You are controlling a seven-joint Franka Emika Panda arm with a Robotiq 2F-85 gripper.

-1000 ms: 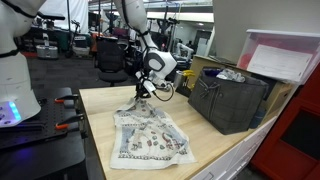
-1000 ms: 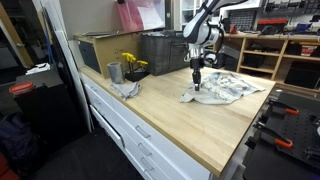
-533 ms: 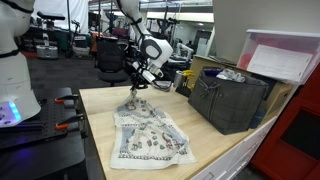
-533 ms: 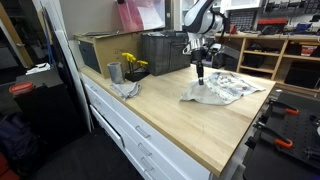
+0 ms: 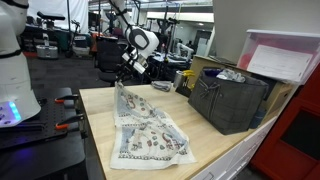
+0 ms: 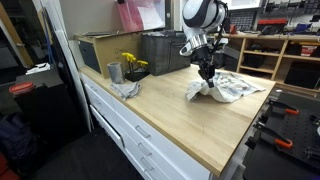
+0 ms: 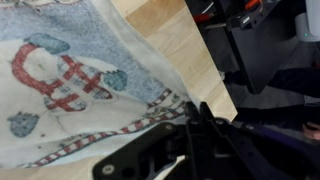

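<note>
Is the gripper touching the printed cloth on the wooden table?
Touching. The wrist view shows the gripper shut on a corner of the cloth; in an exterior view that corner hangs above the table.

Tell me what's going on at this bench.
The robot arm's gripper is shut on one edge of a patterned cloth and holds that edge up above the wooden table. The rest of the cloth lies spread on the tabletop. In the wrist view the fingers pinch the cloth's striped hem. A dark tote bag stands beside it, and a metal cup and a grey rag sit farther along the table.
</note>
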